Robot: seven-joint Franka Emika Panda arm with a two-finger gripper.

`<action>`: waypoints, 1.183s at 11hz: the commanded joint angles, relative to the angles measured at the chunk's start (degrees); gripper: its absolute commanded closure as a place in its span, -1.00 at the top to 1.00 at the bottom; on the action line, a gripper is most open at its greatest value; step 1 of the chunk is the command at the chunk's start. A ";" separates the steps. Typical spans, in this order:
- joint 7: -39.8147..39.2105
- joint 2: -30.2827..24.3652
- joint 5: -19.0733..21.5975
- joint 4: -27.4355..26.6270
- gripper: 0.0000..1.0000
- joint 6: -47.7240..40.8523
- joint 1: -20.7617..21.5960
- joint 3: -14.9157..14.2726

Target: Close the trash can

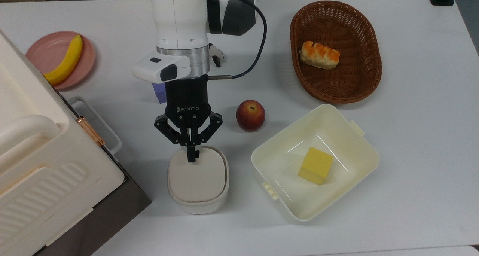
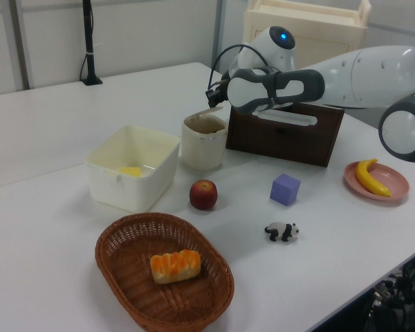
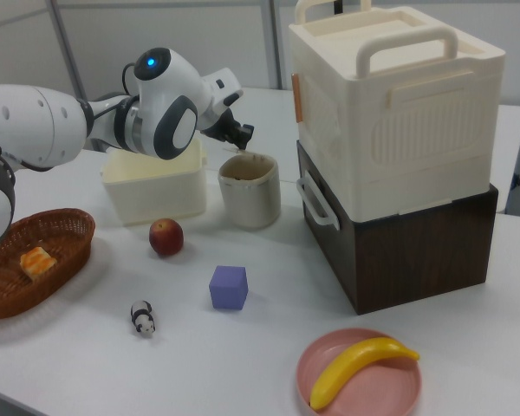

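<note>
- Top view: your end effector (image 1: 191, 155) hangs over the far edge of the trash can (image 1: 197, 181), its fingers drawn together into one narrow tip and holding nothing. The tip sits over the free edge of the beige lid (image 1: 197, 178), which looks flat on the white body here. The can stands near the table's (image 1: 411, 143) front edge, between the big white box (image 1: 41, 162) at the top view's left and the cream tub (image 1: 315, 161) holding a yellow block (image 1: 316, 165). The apple (image 1: 250, 115) lies just behind, near the can.
- Left view: check the seal here before you call it done. A brownish band shows at the rim of the can (image 2: 203, 142), and I can tell that the lid is still raised. The end effector (image 2: 212, 97) is just above the rim at the side nearest the brown base (image 2: 283, 135).
- Right view: the end effector (image 3: 240, 136) sits right over the top of the can (image 3: 250, 191), which stands just beside the box's handle and in front of the tub (image 3: 154, 184).
- To finish well, I judge you should press straight down, preferably nearer the lid's free far edge than the hinge, with light force so the small can does not tip or slide toward the table edge. Then lift straight up.
</note>
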 commanded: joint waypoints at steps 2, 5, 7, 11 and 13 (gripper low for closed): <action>-0.93 -2.58 -0.46 -5.19 -1.00 0.65 -0.20 0.53; -0.93 -1.79 -0.55 -5.37 -1.00 0.57 -0.20 0.53; -0.93 -1.35 -0.64 -5.81 -1.00 0.48 -0.02 0.53; -0.93 0.41 -1.60 -6.25 -1.00 0.48 -0.02 0.53; -0.85 1.64 -1.87 -5.90 -1.00 0.65 0.41 0.53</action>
